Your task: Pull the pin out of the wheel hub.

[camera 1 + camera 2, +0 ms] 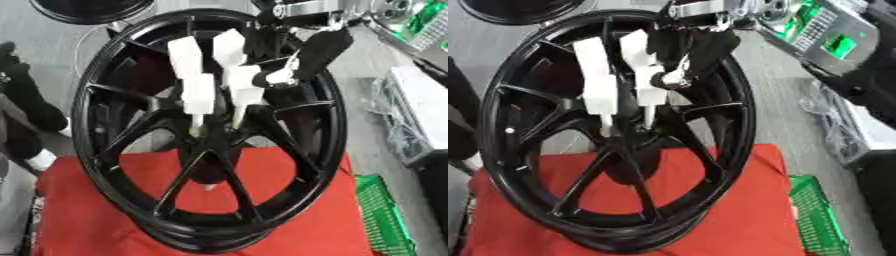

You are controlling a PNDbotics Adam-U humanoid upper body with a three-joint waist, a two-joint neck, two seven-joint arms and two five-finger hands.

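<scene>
A black spoked wheel [337, 130] lies flat on a red cloth [297, 220], its hub [206, 150] in the middle. From the upper right my right hand [319, 47], black in the palm and fingers [199, 92], reaches down across the spokes. The fingers end beside some white blocks on the wheel. A small pale tip [208, 187] shows just below the hub; I cannot tell whether it is the pin. Whether any finger touches the pin is unclear. My left hand shows in neither view.
A green crate [385, 215] sits right of the cloth. Clear plastic bags [398, 125] lie at the right. A silver and green machine [833, 35] is at the upper right, another black wheel [87, 10] at the top left, and a dark shape [26, 100] at the left edge.
</scene>
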